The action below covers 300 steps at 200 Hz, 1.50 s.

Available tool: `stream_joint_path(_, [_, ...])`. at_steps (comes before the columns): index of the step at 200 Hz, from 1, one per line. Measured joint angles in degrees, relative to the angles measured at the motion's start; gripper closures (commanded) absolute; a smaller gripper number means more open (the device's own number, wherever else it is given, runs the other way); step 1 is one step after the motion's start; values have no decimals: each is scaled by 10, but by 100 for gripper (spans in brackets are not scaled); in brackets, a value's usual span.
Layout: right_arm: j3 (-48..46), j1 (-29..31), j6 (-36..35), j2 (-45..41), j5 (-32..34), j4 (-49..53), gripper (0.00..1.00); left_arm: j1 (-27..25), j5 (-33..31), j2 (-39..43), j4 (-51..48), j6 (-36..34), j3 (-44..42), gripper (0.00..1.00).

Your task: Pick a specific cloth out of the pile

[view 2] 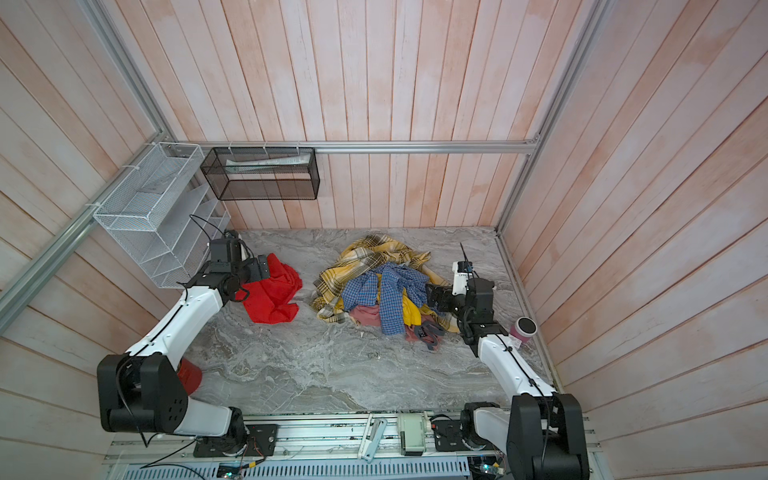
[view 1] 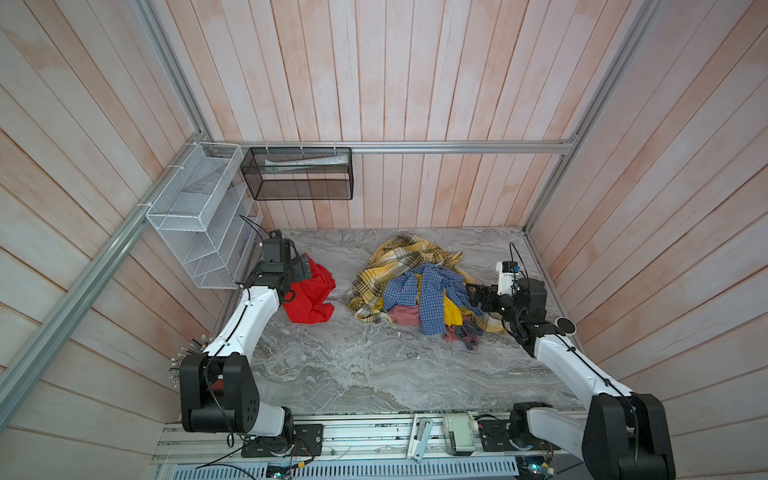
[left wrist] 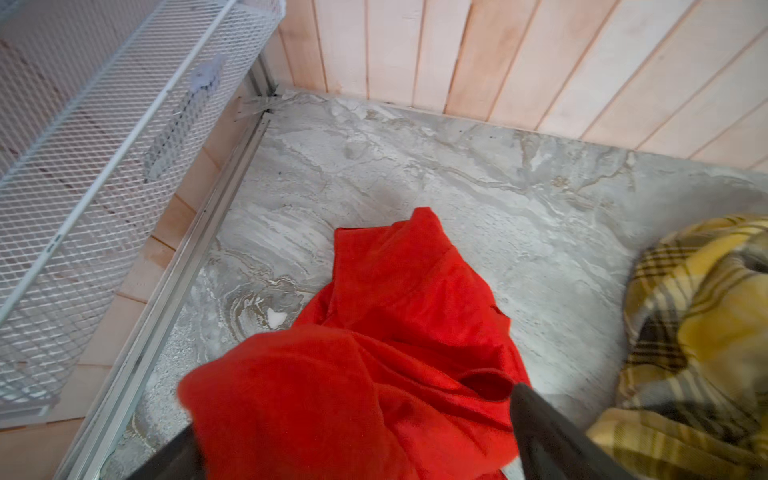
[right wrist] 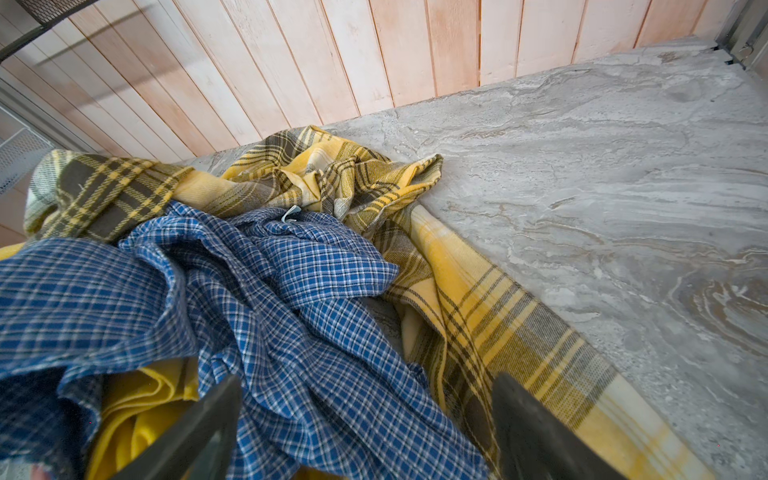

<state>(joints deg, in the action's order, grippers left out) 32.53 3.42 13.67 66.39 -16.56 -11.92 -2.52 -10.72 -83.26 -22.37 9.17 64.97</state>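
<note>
While the left tool (left wrist: 353, 449) stands wide apart over it, the cloth (view 1: 309, 293) lies crumpled on the desk (view 1: 353, 365) left of centre. Well apart from the pile (view 1: 419, 286), it is gripped by nothing. The right tool (right wrist: 365, 432), also spread, holds nothing beside that pile.

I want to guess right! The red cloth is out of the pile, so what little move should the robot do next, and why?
Probably lift the left gripper straight up: its jaws look open and the red cloth lies on the table, apart from the pile.

You have the cloth (view 1: 311, 296) lying left of the pile (view 1: 419, 286), apart, seemingly under the left gripper (view 1: 302, 267).
</note>
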Motion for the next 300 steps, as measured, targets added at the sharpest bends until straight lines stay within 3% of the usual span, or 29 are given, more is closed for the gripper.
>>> stream_joint_path(41, [0,0,0,0,0,0,6,1,5,-1,-17,1,0,0])
stream_joint_path(87, [0,-1,0,2,0,0,6,43,67,-25,-22,19,6,0])
stream_joint_path(146, [0,-1,0,12,0,0,6,-68,27,5,-12,21,-27,0])
stream_joint_path(182, [0,-1,0,13,0,0,6,-74,0,0,-10,50,-80,0])
stream_joint_path(259, [0,-2,-4,14,2,0,6,-73,-19,-161,20,80,-26,0])
stream_joint_path(281, [0,-2,-4,14,2,0,6,-73,-20,-216,28,78,10,4])
stream_joint_path(300, [0,-2,-5,12,4,0,6,-70,-19,-244,38,74,24,15])
